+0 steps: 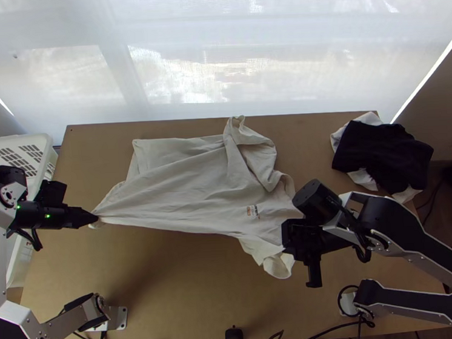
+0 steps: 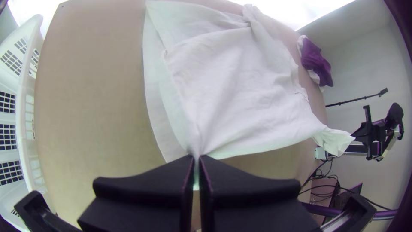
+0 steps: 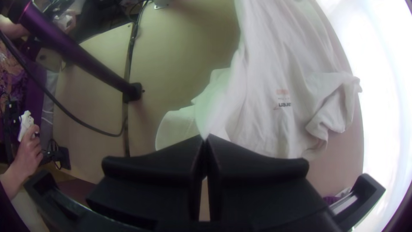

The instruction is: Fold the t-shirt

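Seeing a pale t-shirt (image 1: 190,189) across the wooden table (image 1: 153,282), mostly spread, bunched towards the window side, underlayers hidden. Pinched at one corner in the closed left gripper (image 1: 94,220), by a white basket (image 1: 20,150) cut off at the top view's edge. Also clamped in the right gripper (image 1: 298,241), lol, can't tell which part exactly. Dark cloth (image 1: 380,152) crumpled at far right, shape hard to make out.
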Motion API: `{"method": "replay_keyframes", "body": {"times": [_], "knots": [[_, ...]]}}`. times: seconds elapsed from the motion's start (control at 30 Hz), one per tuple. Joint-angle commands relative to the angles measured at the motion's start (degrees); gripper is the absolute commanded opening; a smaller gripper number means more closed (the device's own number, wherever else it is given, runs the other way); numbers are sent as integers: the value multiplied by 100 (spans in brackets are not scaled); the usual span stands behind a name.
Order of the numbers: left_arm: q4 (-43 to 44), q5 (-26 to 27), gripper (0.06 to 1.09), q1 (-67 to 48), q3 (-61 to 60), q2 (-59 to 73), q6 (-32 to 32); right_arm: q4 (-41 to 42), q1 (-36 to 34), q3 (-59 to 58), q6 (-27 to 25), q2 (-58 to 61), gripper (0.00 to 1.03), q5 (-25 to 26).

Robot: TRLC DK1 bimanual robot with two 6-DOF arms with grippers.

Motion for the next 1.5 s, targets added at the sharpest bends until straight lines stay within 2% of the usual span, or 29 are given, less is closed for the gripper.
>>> {"method": "replay_keyframes", "body": {"times": [0.0,0.13,0.4,0.73,0.77,0.8,0.83,0.87,0.9,0.93,1.0,1.03,1.07,1.17,1.23,1.33,1.47], "knots": [[-20,-41,9,91,-329,-6,281,-89,472,-140,-31,92,3,-103],[235,-32,9,-208,-742,65,237,-1,815,-316,-22,241,3,-146],[1571,-190,9,-683,-1665,276,-211,324,1219,-184,-31,892,3,-252],[1861,-217,9,-797,-1805,486,-246,526,1430,-158,-13,1296,3,-577],[1879,-208,9,-788,-1797,495,-246,526,1421,-149,-4,1296,12,-577],[1914,-208,10,-780,-1797,522,-264,544,1404,-167,22,1287,32,-568],[1923,-208,14,-762,-1788,548,-299,561,1377,-175,84,1296,61,-577],[1923,-208,16,-762,-1770,566,-334,596,1360,-193,119,1278,100,-577],[1923,-208,21,-753,-1744,574,-387,623,1333,-219,154,1261,98,-577],[1914,-208,33,-753,-1700,574,-466,632,1316,-237,154,1234,98,-577],[1791,-199,69,-727,-1586,557,-501,632,1219,-210,154,1173,98,-568],[1756,-199,84,-709,-1515,557,-545,632,1149,-175,154,1138,98,-568],[1686,-199,94,-709,-1427,548,-563,632,1034,-114,163,1111,98,-568],[1466,12,101,-639,-953,495,-571,605,542,194,154,1085,98,-568],[1369,328,101,-446,-461,574,-571,605,182,387,154,1085,98,-568],[1404,504,101,-314,348,1084,-765,623,-293,528,128,1085,98,-560],[2213,513,101,-665,1139,2042,-1705,763,-802,537,145,1085,98,-560]]}}
